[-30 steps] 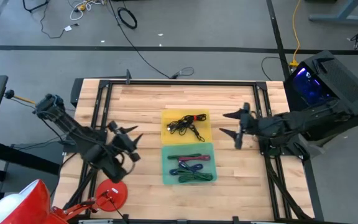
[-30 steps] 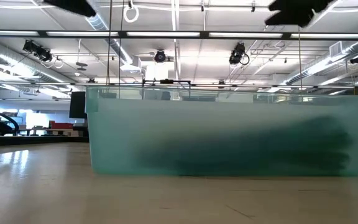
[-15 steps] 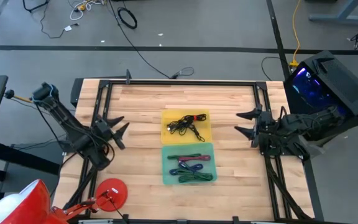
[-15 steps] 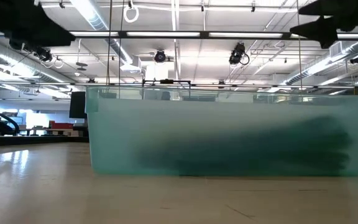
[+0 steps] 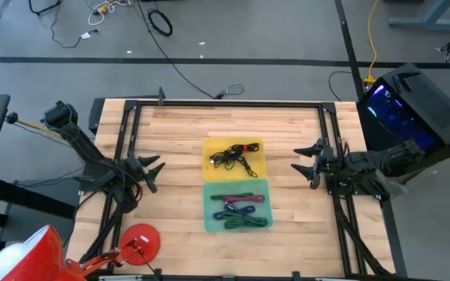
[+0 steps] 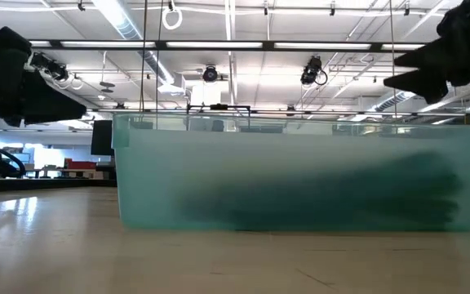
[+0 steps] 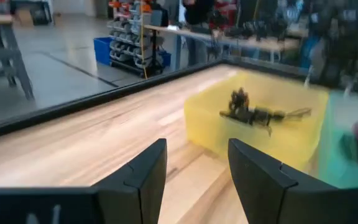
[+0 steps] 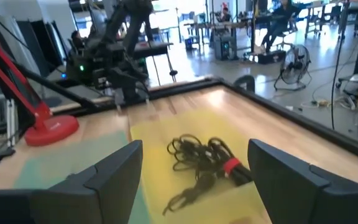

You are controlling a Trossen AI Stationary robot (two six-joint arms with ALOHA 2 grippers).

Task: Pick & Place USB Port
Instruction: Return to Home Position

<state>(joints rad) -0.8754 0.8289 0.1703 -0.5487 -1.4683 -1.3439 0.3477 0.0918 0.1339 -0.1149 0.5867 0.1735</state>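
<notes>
The left gripper (image 5: 151, 173) and the right gripper (image 5: 303, 162) hang over opposite sides of the table (image 5: 178, 133), the left with fingers part open, the right with fingers spread wide, both holding nothing. The black cable (image 5: 233, 156) lies in the yellow bin (image 5: 208, 173). The teal bin (image 5: 208, 223), touching it, holds what seems a pink cable (image 5: 241, 204) among others.

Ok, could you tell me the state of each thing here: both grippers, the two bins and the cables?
left gripper: open, empty, held above the table's left side.
right gripper: open, empty, held above the table's right side.
yellow bin: upright, holds one cable.
black cable: bunched, lying inside the yellow bin.
teal bin: upright, holds several cables.
coloured cables: lying inside the teal bin.
</notes>
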